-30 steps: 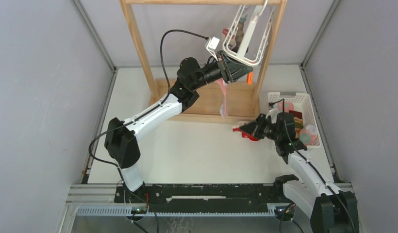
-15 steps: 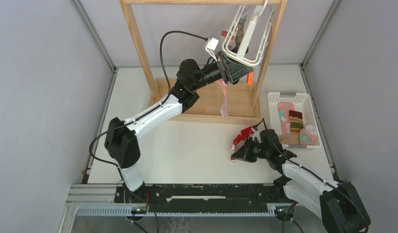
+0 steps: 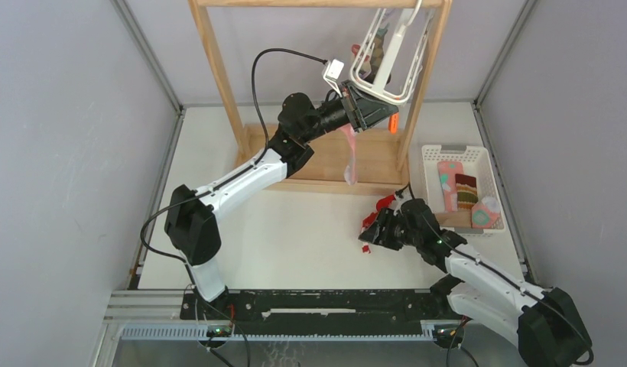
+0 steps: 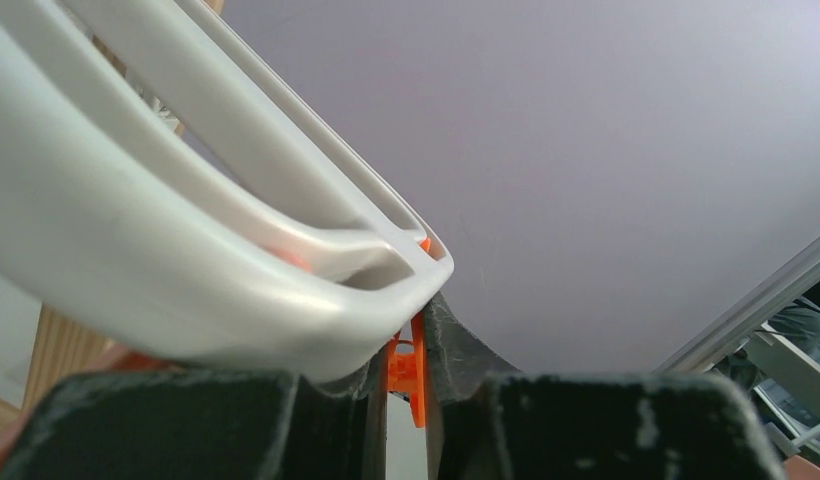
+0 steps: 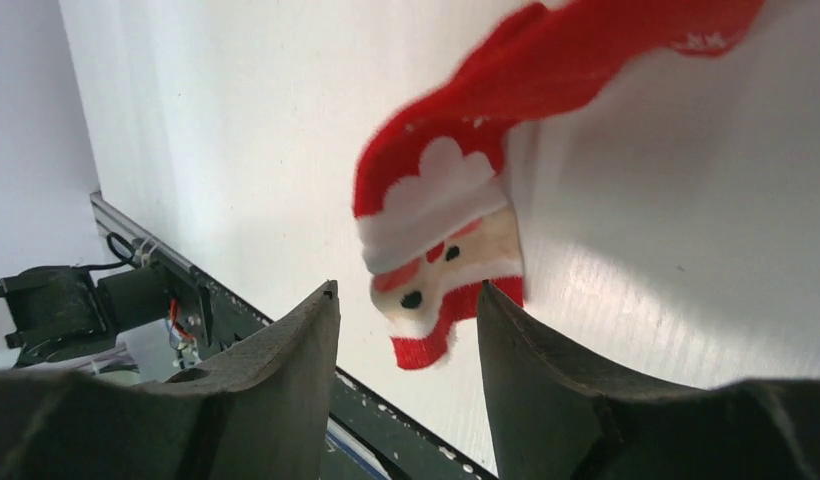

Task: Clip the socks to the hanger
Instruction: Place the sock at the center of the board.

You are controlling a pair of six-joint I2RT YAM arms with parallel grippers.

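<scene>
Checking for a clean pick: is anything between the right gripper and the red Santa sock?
Nothing visible. The right gripper, jaws open, faces the red Santa sock directly, and only bare white table surrounds it.

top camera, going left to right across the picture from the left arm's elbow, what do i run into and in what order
left arm's elbow → pink sock hanging by the wooden rack → red sock on the table → white basket
</scene>
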